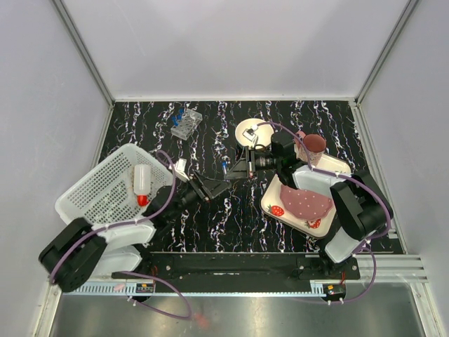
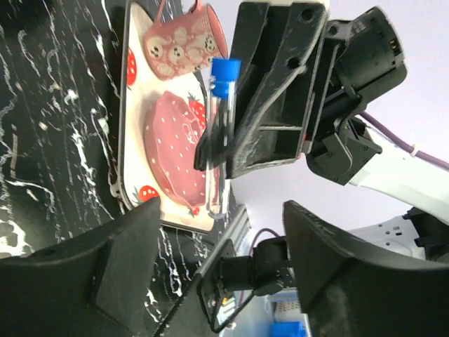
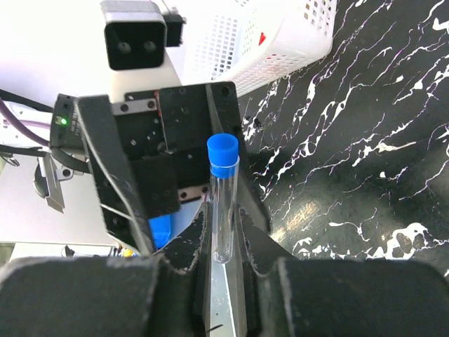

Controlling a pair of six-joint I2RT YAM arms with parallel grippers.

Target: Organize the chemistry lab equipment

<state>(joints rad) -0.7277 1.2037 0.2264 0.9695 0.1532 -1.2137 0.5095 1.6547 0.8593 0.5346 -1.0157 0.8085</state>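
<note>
The right gripper (image 3: pixel 223 242) pinches the lower end of a thin blue-capped tube (image 3: pixel 224 203) between its jaws, with the cap at the free end. Facing it, the left gripper (image 2: pixel 223 225) has its jaws spread wide; the tube shows between its fingers, clear of both. The two meet above the middle of the black marbled table (image 1: pixel 231 217). Farther out, the small clear plastic tube rack (image 1: pixel 186 123) stands near the far edge. The white squeeze bottle with red cap (image 1: pixel 142 184) lies in the white basket (image 1: pixel 98 182) at the left.
</note>
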